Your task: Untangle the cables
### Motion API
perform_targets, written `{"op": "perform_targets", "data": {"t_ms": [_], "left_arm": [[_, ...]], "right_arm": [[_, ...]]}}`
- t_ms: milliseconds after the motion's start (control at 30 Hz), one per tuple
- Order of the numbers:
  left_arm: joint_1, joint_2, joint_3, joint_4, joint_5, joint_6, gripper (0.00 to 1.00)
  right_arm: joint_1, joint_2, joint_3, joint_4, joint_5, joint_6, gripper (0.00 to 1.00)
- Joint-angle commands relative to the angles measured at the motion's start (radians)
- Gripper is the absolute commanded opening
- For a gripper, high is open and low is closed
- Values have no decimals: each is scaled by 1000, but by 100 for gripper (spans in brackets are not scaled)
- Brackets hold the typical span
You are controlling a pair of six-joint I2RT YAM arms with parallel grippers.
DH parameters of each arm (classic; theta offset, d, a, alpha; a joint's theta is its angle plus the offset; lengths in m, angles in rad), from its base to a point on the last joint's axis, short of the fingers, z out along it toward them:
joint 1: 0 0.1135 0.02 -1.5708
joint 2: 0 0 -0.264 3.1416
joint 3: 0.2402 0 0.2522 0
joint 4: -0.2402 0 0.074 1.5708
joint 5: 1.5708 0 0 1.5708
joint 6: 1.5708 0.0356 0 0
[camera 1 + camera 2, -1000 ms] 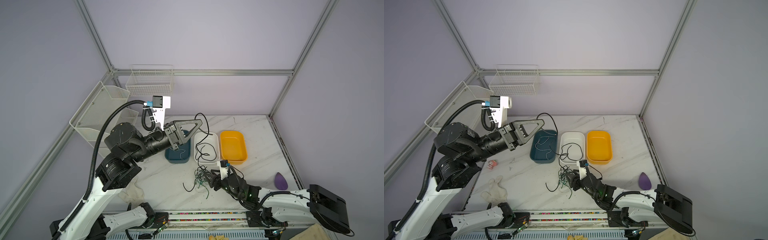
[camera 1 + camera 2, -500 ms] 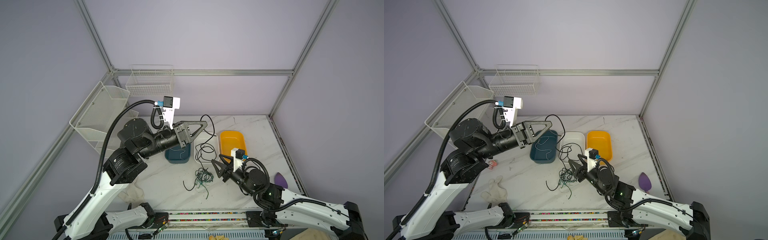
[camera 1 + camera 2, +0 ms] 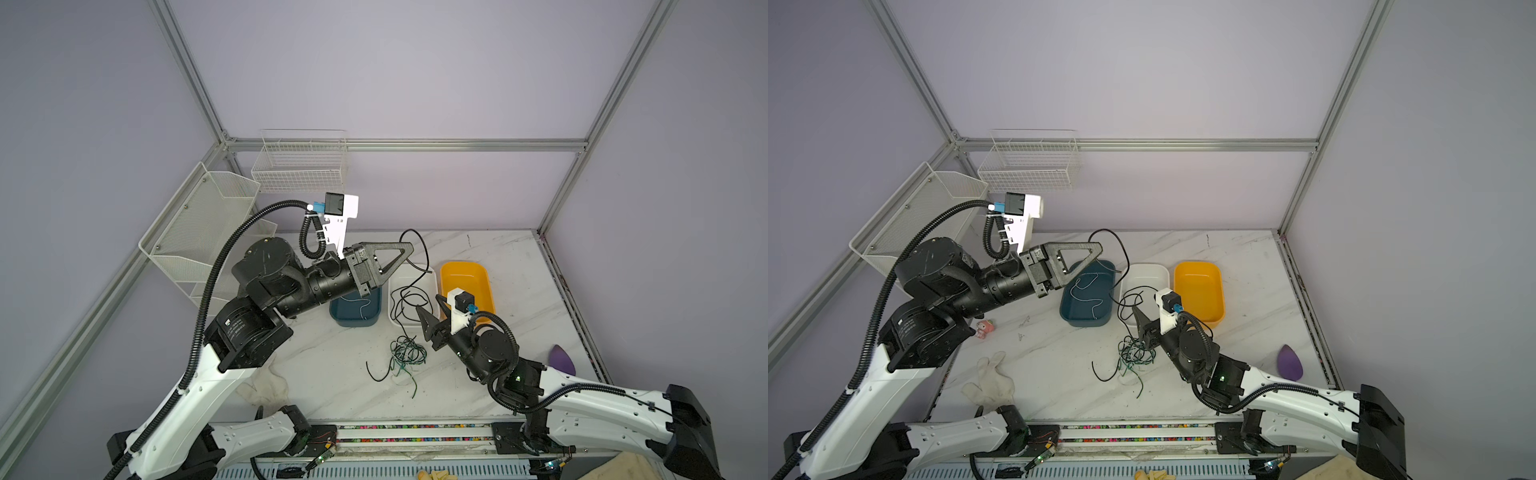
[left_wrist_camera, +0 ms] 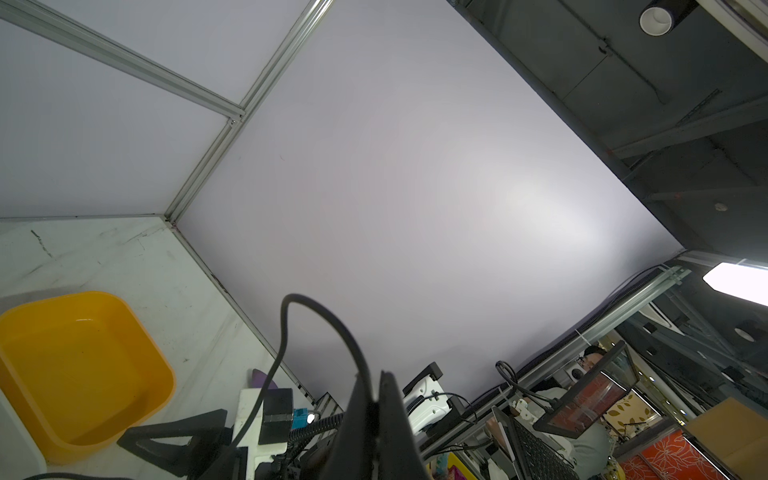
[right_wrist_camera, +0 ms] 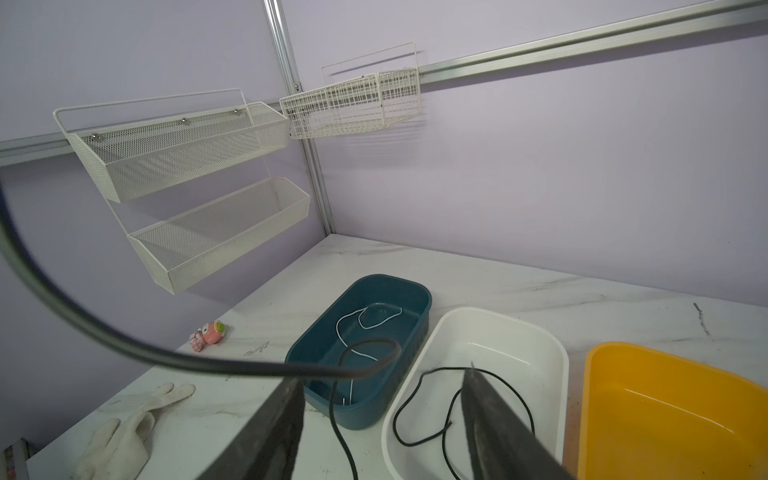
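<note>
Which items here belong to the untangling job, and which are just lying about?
Job: black cable, shut in the left gripper; open right gripper; white cable in the blue tray; tangled cables on the table; probably the white tray and orange tray.
Idle: white glove, pink toy, purple object, wall baskets.

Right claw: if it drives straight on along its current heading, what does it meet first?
Probably the black cable looping just ahead of the right claw, between its open fingers; the white bin lies beyond. Depth is unclear.
</note>
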Motion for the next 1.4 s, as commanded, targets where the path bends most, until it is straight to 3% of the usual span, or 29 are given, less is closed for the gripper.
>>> {"op": "perform_targets", "data": {"t_ms": [0, 300, 367, 500, 567, 900, 1367], "left_arm": [[-3, -26, -1, 39, 20, -13, 0], [-3, -41, -39, 62, 27, -29, 0], [-3, -48, -51, 63, 22, -30, 0], [-3, -68, -83, 63, 10, -26, 0], [-3, -80, -104, 62, -1, -20, 0], [-3, -150, -316, -23, -125, 31, 0], [-4, -129, -566, -35, -163, 38, 37]], "right_arm": [[-6, 37, 38, 118, 30, -68, 64], [-15, 123, 72, 214, 76, -144, 62], [-20, 131, 74, 219, 64, -143, 53], [-22, 121, 57, 230, 56, -131, 25], [-21, 101, 44, 225, 53, -121, 18], [-23, -87, 30, 75, 86, -92, 0], [-27, -159, 160, -185, 192, -59, 0]]}}
